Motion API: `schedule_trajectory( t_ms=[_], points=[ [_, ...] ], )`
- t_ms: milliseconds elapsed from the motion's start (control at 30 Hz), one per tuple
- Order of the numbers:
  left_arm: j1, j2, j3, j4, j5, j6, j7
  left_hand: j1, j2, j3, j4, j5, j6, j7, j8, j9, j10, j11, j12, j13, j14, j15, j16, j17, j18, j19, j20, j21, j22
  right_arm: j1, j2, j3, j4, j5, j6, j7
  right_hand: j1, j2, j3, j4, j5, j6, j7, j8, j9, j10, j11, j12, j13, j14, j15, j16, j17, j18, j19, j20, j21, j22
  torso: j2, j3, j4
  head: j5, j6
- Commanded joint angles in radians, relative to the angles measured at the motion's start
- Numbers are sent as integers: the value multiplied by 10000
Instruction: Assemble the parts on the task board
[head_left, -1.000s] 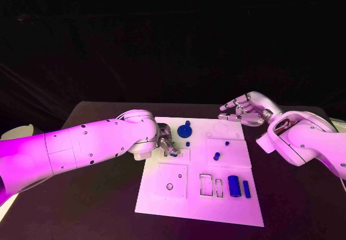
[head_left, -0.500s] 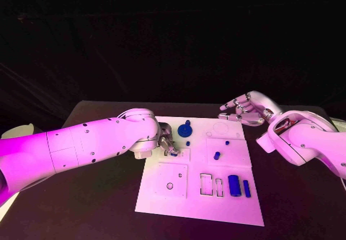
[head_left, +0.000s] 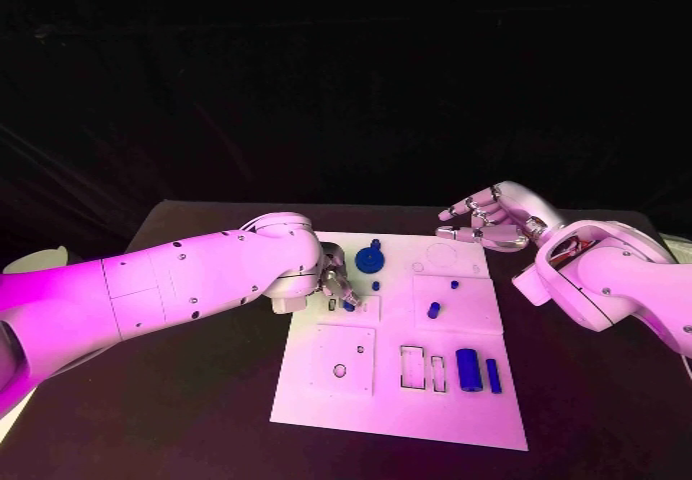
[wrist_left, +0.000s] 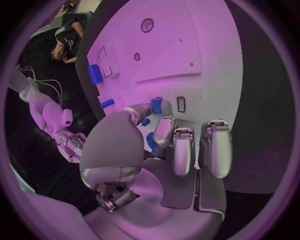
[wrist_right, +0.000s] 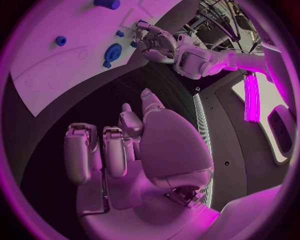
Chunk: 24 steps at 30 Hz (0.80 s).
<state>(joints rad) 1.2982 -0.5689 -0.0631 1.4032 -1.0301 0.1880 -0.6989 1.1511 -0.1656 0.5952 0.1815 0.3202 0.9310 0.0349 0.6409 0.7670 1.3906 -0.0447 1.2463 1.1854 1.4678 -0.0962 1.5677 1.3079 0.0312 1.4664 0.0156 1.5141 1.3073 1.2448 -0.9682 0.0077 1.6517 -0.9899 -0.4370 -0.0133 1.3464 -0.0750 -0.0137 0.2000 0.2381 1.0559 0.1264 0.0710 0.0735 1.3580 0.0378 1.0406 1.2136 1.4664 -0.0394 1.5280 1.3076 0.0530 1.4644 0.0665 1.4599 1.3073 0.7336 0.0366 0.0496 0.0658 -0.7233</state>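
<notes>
small blue part (wrist_left: 156, 105) pinched in left hand (wrist_left: 164, 150) fingers, over task board (head_left: 476, 410)

The left hand (head_left: 329, 290) and its arm lay over the task board's (head_left: 397, 410) far-left corner, blocking approach there. The right hand (head_left: 490, 222) hovered off the far-right corner, apart from it. Blue parts (head_left: 476, 371) stood along the right side; bare tabletop (head_left: 188, 420) flanked the board.
</notes>
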Motion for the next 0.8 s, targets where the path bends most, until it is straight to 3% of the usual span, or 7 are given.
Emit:
schedule_trajectory(
  t_ms=[33, 400, 800],
  points=[
    [-83, 97, -60, -66, 251, 423, -533, -184, 37, 369, -523, 4, 154, -172, -93, 23, 58, -55, 101, 61, 1030, -76, 31, 2629, -111, 695, -77, 63, 1749, -6, -3, 2, 30, -53, 149, -10, 106, 30, -62, -22, 52, 15, -29, 22, 14, -29, -5, -21, -9, 882, 45, -43, 1967, -46, 59, 35, -48, 403, -1, -3, -2, -1, -13],
    [-83, 190, -67, -304, 268, 557, -534, -603, 183, -123, -331, 14, 375, -238, -153, 38, 185, -109, 285, 282, 1030, -122, 31, 2629, -132, 733, -126, 112, 1843, -5, -27, 2, 57, -62, 155, -13, 106, 30, -62, -22, 52, 15, -29, 22, 14, -29, -5, -21, -9, 882, 45, -43, 1967, -46, 59, 35, -48, 403, -1, -4, 2, -6, -19],
    [-83, 246, -71, -440, 235, 599, -529, -916, 195, -545, -187, 9, 528, -285, -159, 79, 276, -146, 409, 435, 1030, -153, 31, 2629, -149, 765, -156, 153, 1922, -4, -41, 2, 88, -65, 180, -23, 112, 25, -76, -22, 55, 13, -29, 20, 13, -28, -5, -14, -4, 883, 44, -43, 1968, -46, 61, 34, -48, 406, 1, -9, 6, -14, -42]
  ],
)
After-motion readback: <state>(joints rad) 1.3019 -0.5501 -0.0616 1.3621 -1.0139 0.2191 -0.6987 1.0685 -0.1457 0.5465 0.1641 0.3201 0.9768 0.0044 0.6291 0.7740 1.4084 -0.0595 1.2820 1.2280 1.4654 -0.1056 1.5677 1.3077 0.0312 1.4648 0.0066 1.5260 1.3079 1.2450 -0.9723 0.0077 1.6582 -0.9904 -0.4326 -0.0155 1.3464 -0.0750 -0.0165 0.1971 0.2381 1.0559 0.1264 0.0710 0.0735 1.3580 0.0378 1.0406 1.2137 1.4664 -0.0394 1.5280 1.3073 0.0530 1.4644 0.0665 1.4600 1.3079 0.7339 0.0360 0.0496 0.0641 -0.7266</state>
